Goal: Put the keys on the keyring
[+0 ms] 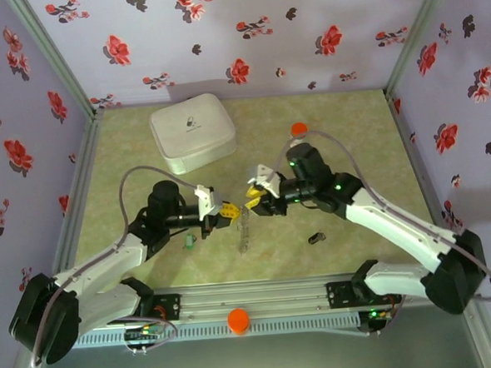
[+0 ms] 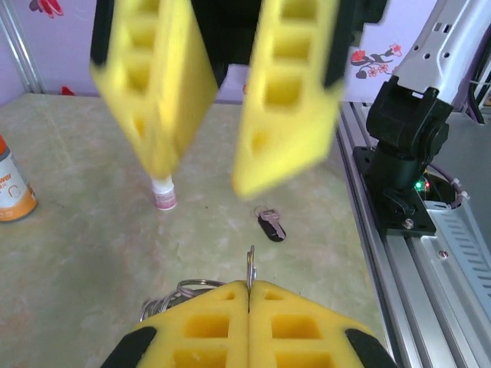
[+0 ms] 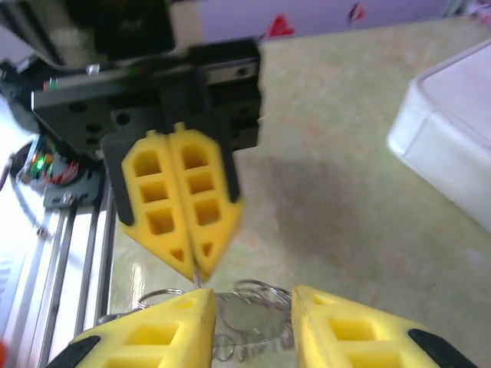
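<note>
My left gripper (image 1: pixel 227 212) is shut on the keyring (image 2: pixel 250 270), and a thin metal edge sticks up between its yellow fingertips (image 2: pixel 222 303). The rest of the keyring (image 3: pixel 265 303) hangs as linked grey loops, dangling over the mat (image 1: pixel 243 232). My right gripper (image 3: pixel 253 305) faces the left one tip to tip. It stands open, with the loops beyond its fingertips and no pad touching them. The black-headed key (image 2: pixel 271 225) lies flat on the mat (image 1: pixel 316 238) to the right. To the left, under the left arm, lies the green-headed key (image 1: pixel 186 243).
A white lidded box (image 1: pixel 192 133) stands at the back left. An orange-capped pill bottle (image 1: pixel 299 131) stands behind the right arm. A tiny white bottle with a pink label sits on the mat. The metal rail (image 1: pixel 261 304) with an orange knob (image 1: pixel 238 320) runs along the near edge.
</note>
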Controlling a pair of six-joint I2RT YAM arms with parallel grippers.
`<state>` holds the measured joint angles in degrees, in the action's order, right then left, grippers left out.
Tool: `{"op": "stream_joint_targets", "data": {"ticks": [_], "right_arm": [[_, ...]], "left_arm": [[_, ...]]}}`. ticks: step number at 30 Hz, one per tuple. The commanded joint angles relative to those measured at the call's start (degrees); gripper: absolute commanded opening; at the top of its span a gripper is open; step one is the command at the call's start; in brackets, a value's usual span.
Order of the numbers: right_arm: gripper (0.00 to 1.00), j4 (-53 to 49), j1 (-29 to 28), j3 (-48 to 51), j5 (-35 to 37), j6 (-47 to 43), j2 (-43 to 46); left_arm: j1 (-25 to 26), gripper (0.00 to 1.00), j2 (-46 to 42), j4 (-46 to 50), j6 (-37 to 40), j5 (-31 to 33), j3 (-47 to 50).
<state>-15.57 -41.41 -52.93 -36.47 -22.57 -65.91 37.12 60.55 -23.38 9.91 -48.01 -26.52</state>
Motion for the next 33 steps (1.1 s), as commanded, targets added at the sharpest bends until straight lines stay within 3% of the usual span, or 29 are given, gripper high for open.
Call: {"op": "stream_joint_targets", "data": {"ticks": [1,4,7,16,26,29,33], "right_arm": [[0.32,16.4,0.9,6.6,-7.0,6.4,4.4],[0.32,19.1,0.9,9.8,-7.6,7.5,5.3],[0.31,21.7,0.8,11.8,-8.0,9.1,5.2],[0.28,28.8,0.7,12.6,-8.2,12.4,3.1],[0.23,28.8,0.4,11.3,-11.4,13.1,0.6],[0.17,28.8,0.2,11.0,-11.6,13.2,0.2],[0.0,29.1,0.2,10.4,-12.0,13.2,-0.2]], "left_arm": [[-0.3,0.0,0.4,-21.0,-9.1,-0.2,4.2],[-0.3,0.0,2.5,-33.0,-15.2,0.5,6.6],[-0.4,0.0,3.6,-38.8,-17.9,1.2,7.7],[-0.4,0.0,3.6,-39.0,-18.3,1.2,6.8],[-0.3,0.0,3.9,-39.8,-18.4,1.1,6.9],[-0.3,0.0,4.0,-39.9,-18.4,1.1,6.9],[-0.2,0.0,4.0,-37.9,-18.0,1.2,6.4]]}}
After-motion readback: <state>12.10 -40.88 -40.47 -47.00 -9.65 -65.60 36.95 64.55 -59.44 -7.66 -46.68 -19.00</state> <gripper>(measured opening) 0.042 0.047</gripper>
